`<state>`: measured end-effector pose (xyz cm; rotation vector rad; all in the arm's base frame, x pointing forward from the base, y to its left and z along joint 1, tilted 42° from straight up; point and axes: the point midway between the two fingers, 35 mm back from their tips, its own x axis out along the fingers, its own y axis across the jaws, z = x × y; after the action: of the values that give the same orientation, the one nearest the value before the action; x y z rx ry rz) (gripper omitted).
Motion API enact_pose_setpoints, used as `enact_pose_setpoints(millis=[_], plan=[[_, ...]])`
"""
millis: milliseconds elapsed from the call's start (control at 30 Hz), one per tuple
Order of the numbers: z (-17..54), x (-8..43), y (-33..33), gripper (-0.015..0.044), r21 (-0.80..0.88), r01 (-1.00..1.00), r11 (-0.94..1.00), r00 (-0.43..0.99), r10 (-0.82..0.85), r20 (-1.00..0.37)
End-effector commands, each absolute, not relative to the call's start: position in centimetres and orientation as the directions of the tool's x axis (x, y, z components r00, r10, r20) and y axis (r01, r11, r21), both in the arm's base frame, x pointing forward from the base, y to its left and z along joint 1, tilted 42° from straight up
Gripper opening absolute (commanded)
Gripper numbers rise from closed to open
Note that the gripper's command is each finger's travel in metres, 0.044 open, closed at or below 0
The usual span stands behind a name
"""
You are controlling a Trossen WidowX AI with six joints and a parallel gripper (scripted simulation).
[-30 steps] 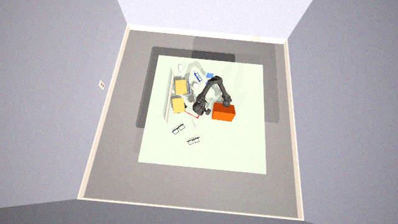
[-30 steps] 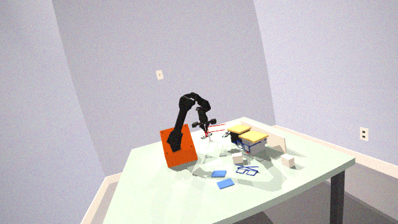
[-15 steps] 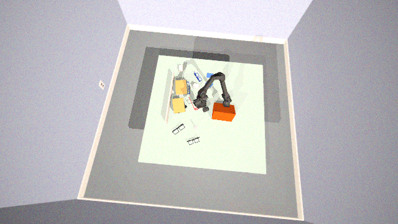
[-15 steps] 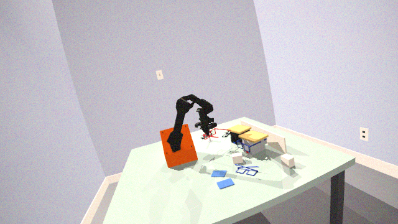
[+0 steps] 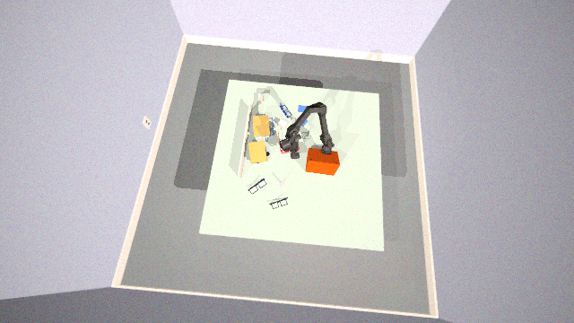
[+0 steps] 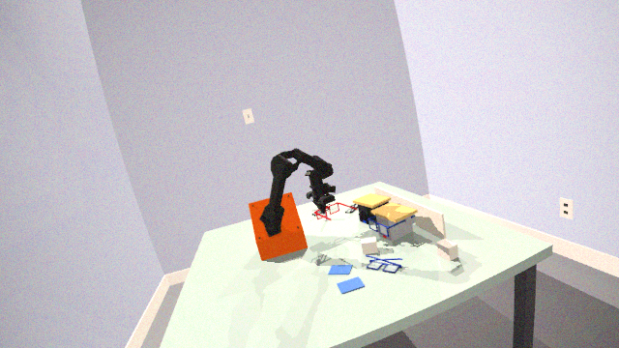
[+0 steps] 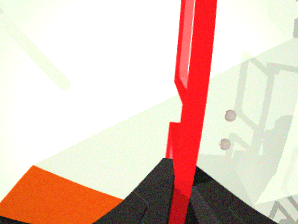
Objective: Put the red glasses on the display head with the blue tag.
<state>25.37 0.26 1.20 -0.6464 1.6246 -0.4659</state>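
Red glasses (image 6: 335,208) (image 7: 200,60) are in my gripper (image 6: 323,209) (image 7: 174,168), which is shut on their frame above the table. In the wrist view the frame runs upright from between the fingertips. In the top view the arm hides most of them. The dark head (image 5: 257,152) (image 6: 365,215) has a yellow top and stands a short way beyond the glasses, apart from them. The grey head (image 5: 261,126) (image 6: 402,231) beside it has a yellow top, wears blue glasses (image 6: 383,229) and shows a small red mark. No blue tag can be made out.
A low board (image 5: 245,144) (image 6: 437,223) stands behind the heads. Blue glasses (image 5: 285,110) (image 6: 384,264), pale blocks (image 6: 368,246) (image 6: 447,249) and blue cards (image 6: 340,270) (image 6: 350,285) lie on the grey head's side. Black glasses (image 5: 257,186) (image 5: 278,203) lie beyond the dark head. The orange base (image 5: 322,162) (image 6: 285,237) carries the arm.
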Motion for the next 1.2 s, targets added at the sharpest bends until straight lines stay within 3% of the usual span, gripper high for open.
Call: enact_pose_setpoints(millis=[0, 1167], plan=[[0.9, 25.2, -0.2, 0.0, -0.639, -0.14, 0.757, -0.082, -0.652, -0.754], [-1.9, 25.3, -2.4, 0.0, -0.637, -0.14, 0.758, -0.08, -0.65, -0.756]])
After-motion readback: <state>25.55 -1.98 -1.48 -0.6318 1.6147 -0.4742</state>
